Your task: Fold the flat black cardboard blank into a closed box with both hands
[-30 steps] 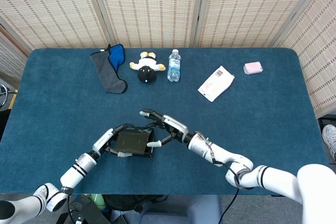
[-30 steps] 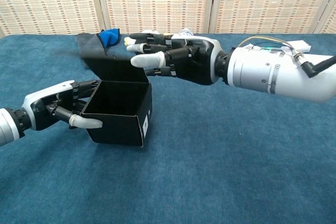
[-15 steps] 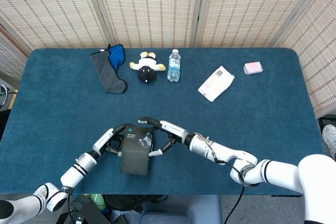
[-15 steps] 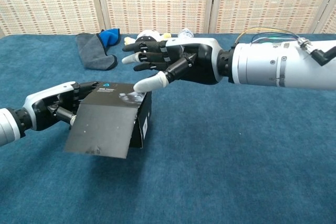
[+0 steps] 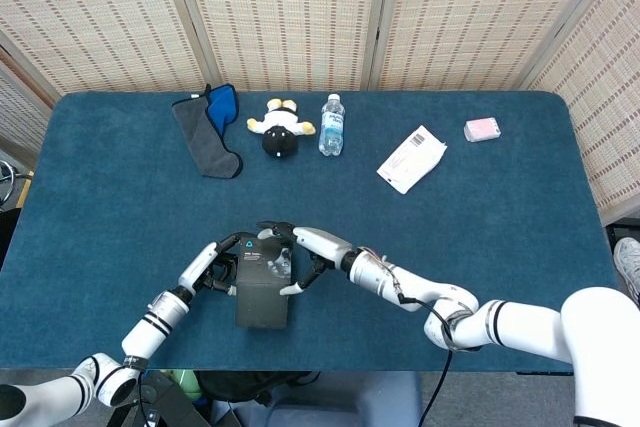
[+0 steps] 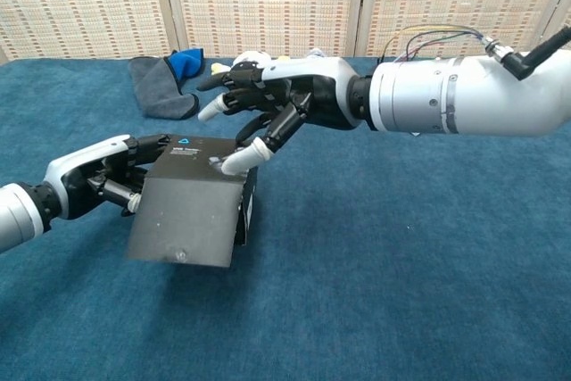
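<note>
The black cardboard box (image 5: 261, 288) (image 6: 189, 210) stands near the table's front edge, left of centre. Its lid flap lies down over the opening and overhangs the front. My left hand (image 5: 212, 269) (image 6: 100, 180) grips the box's left side, fingers curled against the wall. From the right, my right hand (image 5: 298, 251) (image 6: 272, 109) reaches over the box. Its thumb tip hovers over the lid's right edge near the front fold, and its other fingers are spread above the lid. The inside of the box is hidden under the lid.
Along the far edge lie a grey and blue cloth (image 5: 210, 132) (image 6: 166, 85), a plush toy (image 5: 280, 128), a water bottle (image 5: 332, 125), a white packet (image 5: 411, 158) and a pink pad (image 5: 482, 129). Woven screens stand behind the table.
The lid flap, upright a second ago, has swung down over the open box. My right hand came down with it and now hovers just above it. The left hand stayed on the box's side.
</note>
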### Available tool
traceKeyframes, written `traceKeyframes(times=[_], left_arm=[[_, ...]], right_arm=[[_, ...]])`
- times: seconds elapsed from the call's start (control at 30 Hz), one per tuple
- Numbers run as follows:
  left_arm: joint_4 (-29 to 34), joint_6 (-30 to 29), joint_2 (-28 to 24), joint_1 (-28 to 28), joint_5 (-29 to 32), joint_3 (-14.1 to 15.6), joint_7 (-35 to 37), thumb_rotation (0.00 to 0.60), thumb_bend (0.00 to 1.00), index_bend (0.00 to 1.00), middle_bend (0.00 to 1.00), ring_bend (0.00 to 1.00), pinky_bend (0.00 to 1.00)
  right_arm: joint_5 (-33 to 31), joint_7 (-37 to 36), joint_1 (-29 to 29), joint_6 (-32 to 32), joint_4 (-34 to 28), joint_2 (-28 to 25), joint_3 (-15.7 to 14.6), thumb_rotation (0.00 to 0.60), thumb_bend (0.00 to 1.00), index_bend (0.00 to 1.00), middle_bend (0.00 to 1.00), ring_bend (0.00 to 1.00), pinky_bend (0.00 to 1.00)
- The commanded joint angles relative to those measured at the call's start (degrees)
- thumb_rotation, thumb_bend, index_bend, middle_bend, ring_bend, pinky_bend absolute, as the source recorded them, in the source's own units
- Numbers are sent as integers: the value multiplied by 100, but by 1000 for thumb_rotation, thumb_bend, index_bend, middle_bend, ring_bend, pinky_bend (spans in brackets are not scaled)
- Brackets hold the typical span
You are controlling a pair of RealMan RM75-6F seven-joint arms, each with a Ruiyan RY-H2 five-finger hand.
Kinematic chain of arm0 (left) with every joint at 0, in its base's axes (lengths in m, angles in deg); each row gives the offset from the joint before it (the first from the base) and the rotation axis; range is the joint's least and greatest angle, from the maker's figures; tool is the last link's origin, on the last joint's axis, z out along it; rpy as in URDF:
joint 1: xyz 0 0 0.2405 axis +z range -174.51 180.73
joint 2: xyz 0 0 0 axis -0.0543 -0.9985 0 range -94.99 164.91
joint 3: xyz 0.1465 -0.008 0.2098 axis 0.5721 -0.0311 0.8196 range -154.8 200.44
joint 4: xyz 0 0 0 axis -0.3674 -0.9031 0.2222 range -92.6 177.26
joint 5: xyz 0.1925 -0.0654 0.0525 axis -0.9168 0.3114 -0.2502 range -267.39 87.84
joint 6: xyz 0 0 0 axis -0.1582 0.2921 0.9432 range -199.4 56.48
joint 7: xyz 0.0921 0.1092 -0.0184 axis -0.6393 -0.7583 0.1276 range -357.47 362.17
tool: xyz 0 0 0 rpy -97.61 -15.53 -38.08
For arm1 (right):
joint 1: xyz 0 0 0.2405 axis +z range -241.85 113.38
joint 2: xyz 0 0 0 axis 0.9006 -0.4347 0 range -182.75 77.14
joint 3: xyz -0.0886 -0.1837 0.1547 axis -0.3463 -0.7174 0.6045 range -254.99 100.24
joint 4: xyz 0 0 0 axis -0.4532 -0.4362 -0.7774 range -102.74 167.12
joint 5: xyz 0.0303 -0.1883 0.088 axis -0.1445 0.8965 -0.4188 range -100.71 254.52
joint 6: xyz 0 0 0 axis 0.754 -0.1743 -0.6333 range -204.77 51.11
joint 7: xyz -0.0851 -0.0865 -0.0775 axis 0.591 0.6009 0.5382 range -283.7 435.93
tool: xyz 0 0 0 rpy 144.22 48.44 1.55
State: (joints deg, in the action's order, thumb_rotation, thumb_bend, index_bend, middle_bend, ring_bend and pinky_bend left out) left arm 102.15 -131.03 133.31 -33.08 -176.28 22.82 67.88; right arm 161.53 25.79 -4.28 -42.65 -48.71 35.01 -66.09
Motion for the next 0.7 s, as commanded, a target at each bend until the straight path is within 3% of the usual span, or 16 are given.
traceKeyframes(times=[0.03,0.4,0.7], left_arm=[[129,16,40,74,159,-104,-216,600,78,227,299,676,828],[594,130,53,211,521,-342,-985,600,79,171,293,678,828],[914,288,-21,289,750,-463,-1487,600,79,82,185,677,827]], right_arm=[[-643,989,56,-95,-244,12,130,600,0,39,135,19,131],[-1679,3516,187,257,-386,295,26,600,0,171,204,47,131],[-2201,5254,199,925,-432,723,-138,600,0,205,215,49,131]])
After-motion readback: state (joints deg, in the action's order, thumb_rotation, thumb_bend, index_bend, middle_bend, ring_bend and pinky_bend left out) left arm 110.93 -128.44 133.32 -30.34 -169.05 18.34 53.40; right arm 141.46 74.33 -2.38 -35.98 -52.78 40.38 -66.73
